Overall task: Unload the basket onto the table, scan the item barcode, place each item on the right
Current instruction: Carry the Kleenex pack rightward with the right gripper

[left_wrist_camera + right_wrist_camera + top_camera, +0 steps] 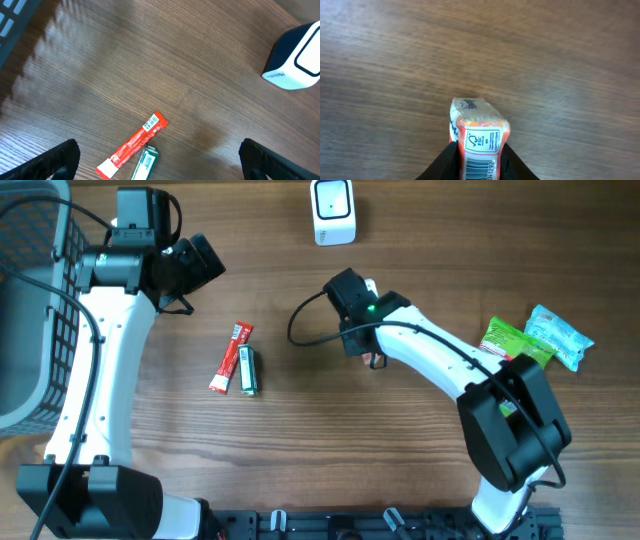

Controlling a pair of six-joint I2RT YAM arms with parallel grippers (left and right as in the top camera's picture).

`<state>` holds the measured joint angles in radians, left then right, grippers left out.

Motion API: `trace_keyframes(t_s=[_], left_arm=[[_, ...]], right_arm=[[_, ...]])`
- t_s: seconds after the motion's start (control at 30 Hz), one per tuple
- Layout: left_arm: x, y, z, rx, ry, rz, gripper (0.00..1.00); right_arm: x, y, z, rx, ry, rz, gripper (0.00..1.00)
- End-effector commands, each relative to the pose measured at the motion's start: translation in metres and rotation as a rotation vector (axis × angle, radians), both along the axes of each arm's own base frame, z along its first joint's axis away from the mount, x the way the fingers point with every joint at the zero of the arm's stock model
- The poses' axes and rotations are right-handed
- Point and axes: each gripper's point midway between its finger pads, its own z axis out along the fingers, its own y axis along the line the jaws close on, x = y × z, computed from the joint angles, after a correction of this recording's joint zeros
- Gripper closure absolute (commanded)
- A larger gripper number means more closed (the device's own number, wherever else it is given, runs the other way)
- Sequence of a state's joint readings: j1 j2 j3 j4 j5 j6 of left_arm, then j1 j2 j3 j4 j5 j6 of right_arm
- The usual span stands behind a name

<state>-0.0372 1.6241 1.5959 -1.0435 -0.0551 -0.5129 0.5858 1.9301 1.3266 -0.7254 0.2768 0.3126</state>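
Robot test bench staged as shop checkout. Wood-grain worktop [300,450]; white barcode scanner [333,210] at far edge; grey mesh basket [40,310] at side. Small retail goods: red sachet [230,358], green tube [247,370], green packet [515,342], pale blue packet [558,335], barcoded carton [479,145]. Two robot arms on black rail [330,525].

Both arms wore white, rounded shells on the long links and black housings at the joints. The left arm [100,380] ended in a boxy black wrist block, with a thin black cable [88,330] along its side. The right arm [430,355] carried a looped black cable [292,325] and a small green light [372,308]. The fingers [55,162] were matt black.
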Motion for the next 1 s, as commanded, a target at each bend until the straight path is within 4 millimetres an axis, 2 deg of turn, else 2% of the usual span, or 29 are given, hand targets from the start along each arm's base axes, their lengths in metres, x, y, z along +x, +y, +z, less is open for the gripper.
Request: trace_keyframes(t_s=[0.0,0.13,0.2,0.27,0.53,0.67,0.7,0.77,0.83,0.9,0.97], left_arm=[[-0.001,0.002,0.0,0.004,-0.001,0.003,0.0],[-0.001,0.002,0.0,0.004,-0.001,0.002,0.0],[-0.001,0.002,0.0,0.004,-0.001,0.003,0.0],[-0.001,0.002,0.0,0.004,-0.001,0.003,0.0],[-0.001,0.002,0.0,0.004,-0.001,0.003,0.0],[-0.001,0.002,0.0,0.004,-0.001,0.002,0.0],[-0.001,0.002,0.0,0.004,-0.001,0.003,0.0],[-0.001,0.002,0.0,0.004,-0.001,0.003,0.0],[-0.001,0.002,0.0,0.004,-0.001,0.003,0.0],[-0.001,0.002,0.0,0.004,-0.001,0.003,0.0],[-0.001,0.002,0.0,0.004,-0.001,0.003,0.0]], right_arm=[[0.023,-0.02,0.018,-0.042,-0.054,0.002,0.73],[0.033,-0.035,0.019,-0.037,-0.07,-0.034,0.7],[0.036,-0.037,0.019,-0.026,-0.076,-0.061,0.72],[0.035,-0.036,0.019,-0.013,-0.081,-0.094,0.75],[0.027,-0.034,0.008,-0.005,-0.066,-0.117,0.76],[0.022,-0.024,0.001,0.058,-0.039,-0.115,0.76],[0.025,-0.029,0.003,0.029,-0.058,-0.118,0.76],[0.032,-0.051,0.011,-0.094,-0.121,-0.152,0.76],[0.031,-0.07,0.016,-0.199,-0.143,-0.169,0.76],[0.029,-0.079,0.019,-0.256,-0.146,-0.172,0.76],[0.028,-0.079,0.019,-0.258,-0.145,-0.174,0.76]])
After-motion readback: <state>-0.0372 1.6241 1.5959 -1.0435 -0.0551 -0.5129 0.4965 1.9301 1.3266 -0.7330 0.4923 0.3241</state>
